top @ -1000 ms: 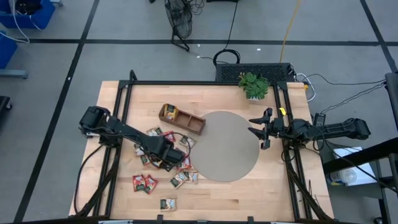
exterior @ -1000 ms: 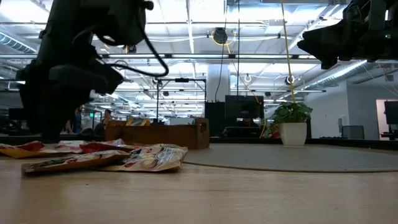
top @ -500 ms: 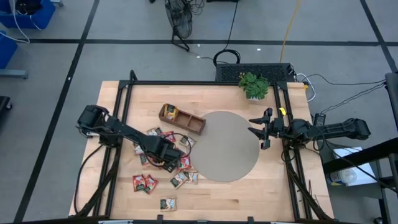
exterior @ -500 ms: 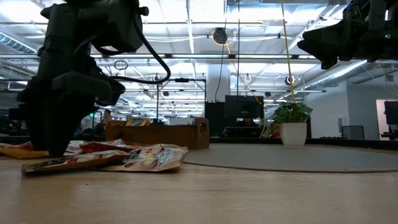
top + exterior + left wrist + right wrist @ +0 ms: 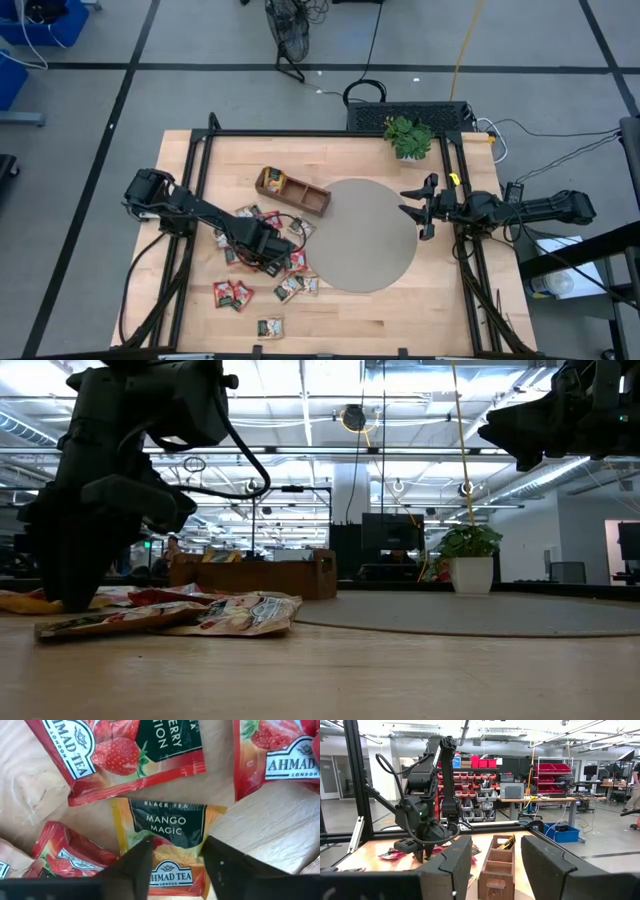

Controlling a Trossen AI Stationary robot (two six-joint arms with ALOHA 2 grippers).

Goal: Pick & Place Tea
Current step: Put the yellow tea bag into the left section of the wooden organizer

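Note:
Several small tea sachets, mostly red, lie scattered flat on the wooden table's left half [image 5: 290,285] and show as a low heap in the low view [image 5: 200,612]. My left gripper [image 5: 263,256] is down over this pile, fingers pointing down and open. In the left wrist view it [image 5: 177,851] straddles a yellow "Mango Magic" sachet [image 5: 172,827] lying flat among red strawberry sachets [image 5: 125,755]. My right gripper [image 5: 420,210] waits open above the table's right side, clear of everything. My left gripper comes from above, pointing down, its open fingers [image 5: 135,865] over the lower half of the yellow sachet [image 5: 175,872], one toward each side edge. The sachet lies flat on the table. I cannot tell whether the fingertips touch the paper.
A long brown wooden compartment tray [image 5: 292,192] stands just beyond the pile. A large round grey mat [image 5: 365,235] covers the table's middle. A small potted plant [image 5: 408,137] sits at the far edge. Black frame rails run along both sides.
My left gripper has come down onto the sachet pile and shifted a little toward the table's left edge. The sachets and my right arm have stayed where they were.

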